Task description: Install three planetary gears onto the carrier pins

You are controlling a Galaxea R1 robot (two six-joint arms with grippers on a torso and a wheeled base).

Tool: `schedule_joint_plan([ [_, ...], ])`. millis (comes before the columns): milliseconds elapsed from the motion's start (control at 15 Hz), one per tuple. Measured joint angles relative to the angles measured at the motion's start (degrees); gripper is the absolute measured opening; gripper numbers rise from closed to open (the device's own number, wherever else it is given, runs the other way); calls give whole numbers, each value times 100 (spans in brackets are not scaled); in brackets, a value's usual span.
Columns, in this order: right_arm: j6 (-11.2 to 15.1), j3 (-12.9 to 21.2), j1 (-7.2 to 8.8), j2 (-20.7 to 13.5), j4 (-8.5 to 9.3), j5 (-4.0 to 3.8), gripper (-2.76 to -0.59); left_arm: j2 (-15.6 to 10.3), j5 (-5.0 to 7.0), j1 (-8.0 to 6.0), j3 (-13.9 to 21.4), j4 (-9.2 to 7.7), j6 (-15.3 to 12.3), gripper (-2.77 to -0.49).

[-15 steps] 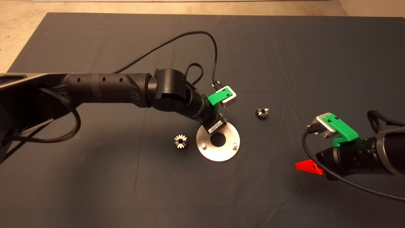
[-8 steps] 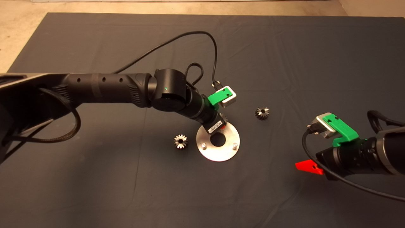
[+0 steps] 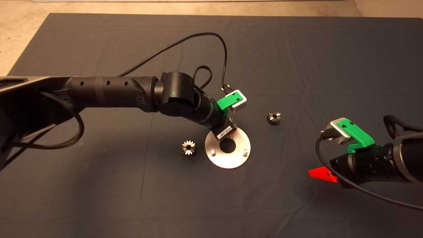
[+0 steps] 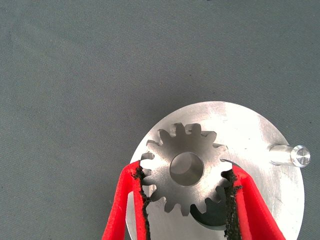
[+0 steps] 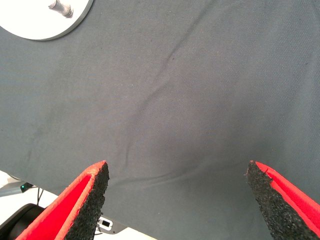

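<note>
Silver gear (image 4: 185, 171) sits pinched in the left pincer (image 4: 186, 192) over the disc (image 3: 228, 159), hiding one pin, while two loose gears (image 3: 188, 147) flank it; the right pincer (image 5: 175, 197) idles spread.

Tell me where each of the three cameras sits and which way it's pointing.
Head view: above, facing down at the mat; both black arms, the right pincer waiting at the right.
Left wrist view: on the left arm, facing the disc; left pincer clamps a gear.
Right wrist view: on the right arm, facing mat; right pincer open.
All share the disc and a pin.
</note>
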Motion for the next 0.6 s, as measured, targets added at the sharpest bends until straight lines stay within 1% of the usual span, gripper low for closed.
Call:
schedule_joint_plan([
  [600,0,0,0,0,0,0,-131,0,-6,0,-6,0,2,-267],
])
